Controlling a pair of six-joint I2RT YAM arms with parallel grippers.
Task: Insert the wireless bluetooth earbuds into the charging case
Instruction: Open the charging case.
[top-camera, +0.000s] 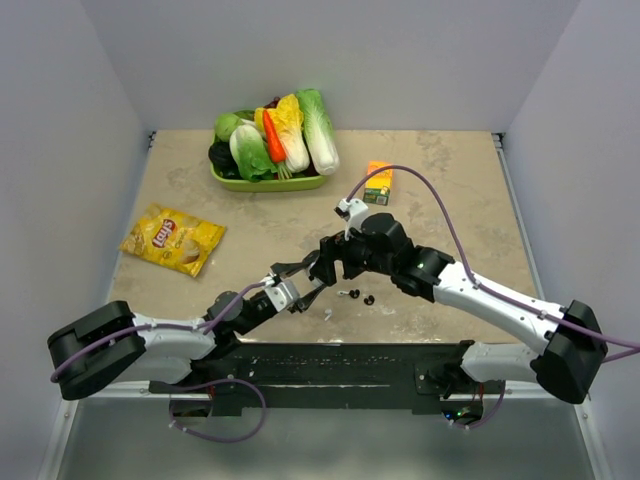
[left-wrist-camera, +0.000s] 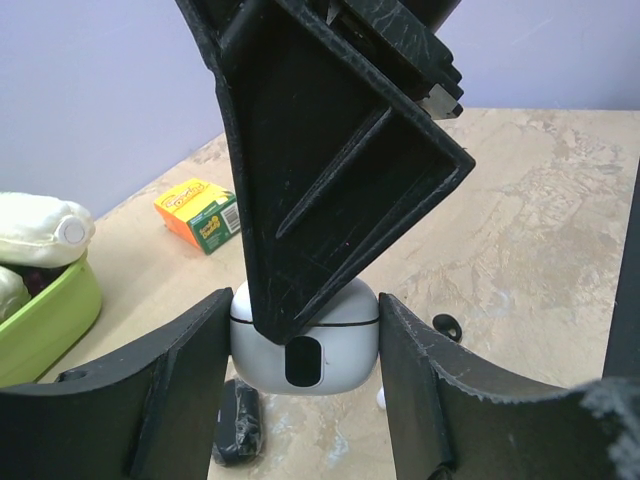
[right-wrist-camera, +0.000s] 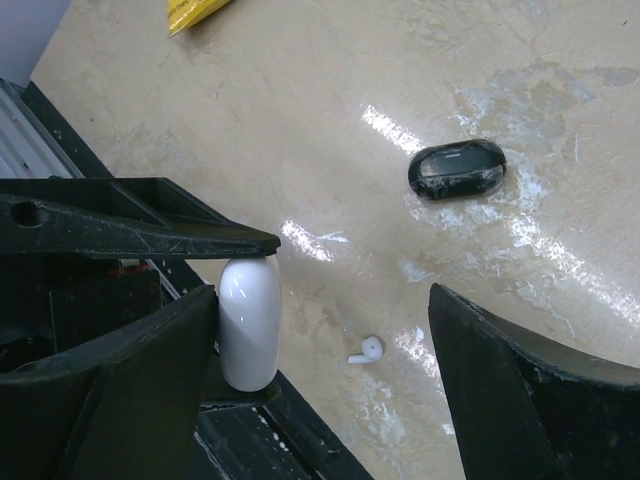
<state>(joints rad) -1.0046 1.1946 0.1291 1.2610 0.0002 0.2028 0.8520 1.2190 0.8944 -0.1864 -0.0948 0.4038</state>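
Observation:
The white charging case (left-wrist-camera: 330, 355) hangs lid-shut well above the table, and my left gripper (left-wrist-camera: 305, 300) is shut on it. My right gripper (right-wrist-camera: 322, 300) stands open around the case (right-wrist-camera: 249, 320): one finger rests against its side, the other is far off. A white earbud (right-wrist-camera: 366, 350) lies on the table under the right jaws. A glossy black charging case (right-wrist-camera: 457, 170) lies farther out. In the top view both grippers (top-camera: 303, 283) (top-camera: 325, 262) meet at the table's middle front, with two black earbuds (top-camera: 352, 294) (top-camera: 369, 299) and the white earbud (top-camera: 327, 316) beside them.
A green tray (top-camera: 225, 180) of toy vegetables stands at the back. An orange-and-green small box (top-camera: 378, 184) sits at the back right and a yellow chips bag (top-camera: 172, 239) at the left. The arms' black base rail (top-camera: 330, 360) runs along the near edge.

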